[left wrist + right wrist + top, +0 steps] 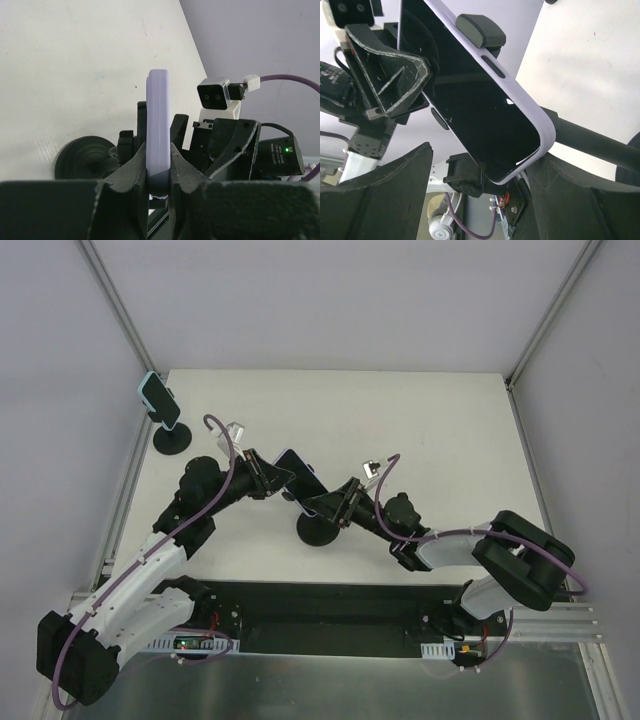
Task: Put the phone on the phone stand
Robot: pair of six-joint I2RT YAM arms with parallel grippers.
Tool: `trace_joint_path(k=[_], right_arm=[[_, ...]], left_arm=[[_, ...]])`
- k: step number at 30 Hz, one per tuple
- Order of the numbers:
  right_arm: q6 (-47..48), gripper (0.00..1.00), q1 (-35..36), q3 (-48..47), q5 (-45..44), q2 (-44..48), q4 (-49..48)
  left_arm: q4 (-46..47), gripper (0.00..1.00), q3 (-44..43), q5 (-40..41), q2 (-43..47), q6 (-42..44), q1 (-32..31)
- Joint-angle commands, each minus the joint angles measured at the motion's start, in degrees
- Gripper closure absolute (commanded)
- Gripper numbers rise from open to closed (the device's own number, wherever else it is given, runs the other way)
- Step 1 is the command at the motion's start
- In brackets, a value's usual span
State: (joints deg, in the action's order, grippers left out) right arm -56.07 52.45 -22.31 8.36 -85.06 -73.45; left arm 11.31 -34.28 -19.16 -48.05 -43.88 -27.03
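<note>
The phone has a dark screen and a lavender case and hangs above the middle of the white table. My left gripper is shut on its edge; in the left wrist view my fingers pinch the case. The black phone stand stands just below it, with its clamp tabs on both sides of the phone. My right gripper is open, its fingers spread wide around the phone's lower end and the stand's stem.
A second black stand carrying a teal-cased phone stands at the back left corner. Metal frame posts rise at the back corners. The black base rail runs along the near edge.
</note>
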Motion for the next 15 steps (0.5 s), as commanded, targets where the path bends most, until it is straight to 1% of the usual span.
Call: trace_joint_path(k=[1, 4, 5, 7, 8, 9, 11, 15], right_arm=[[2.90, 0.27, 0.64, -4.24, 4.12, 0.59, -14.35], [3.08, 0.32, 0.82, -5.20, 4.91, 1.38, -14.35], [3.08, 0.39, 0.90, -5.38, 5.09, 1.65, -14.44], [3.08, 0.45, 0.99, -5.21, 4.39, 2.00, -14.35], [2.81, 0.54, 0.99, -5.03, 4.30, 2.43, -14.44], [2.81, 0.57, 0.90, -5.03, 4.30, 2.53, -14.35], [2.64, 0.61, 0.99, -5.20, 4.30, 2.96, -14.35], [2.29, 0.64, 0.90, -5.12, 3.42, 3.32, -14.35]], left_arm=[[3.10, 1.00, -4.21, -1.58, 1.82, 1.17, -0.04], [6.25, 1.00, -3.43, -2.72, 1.47, -1.20, 0.22], [6.96, 1.00, -2.99, -3.08, 1.21, -1.73, 0.22], [8.63, 1.00, -2.37, -3.43, 1.03, -2.97, 0.22], [9.08, 1.00, -2.11, -3.34, 1.03, -3.32, 0.31], [9.60, 1.00, -1.76, -3.17, 1.12, -4.02, 0.31], [12.05, 1.00, -0.53, -3.17, 1.21, -4.98, 0.40], [13.91, 1.00, 0.44, -3.96, 0.68, -6.92, 0.48]])
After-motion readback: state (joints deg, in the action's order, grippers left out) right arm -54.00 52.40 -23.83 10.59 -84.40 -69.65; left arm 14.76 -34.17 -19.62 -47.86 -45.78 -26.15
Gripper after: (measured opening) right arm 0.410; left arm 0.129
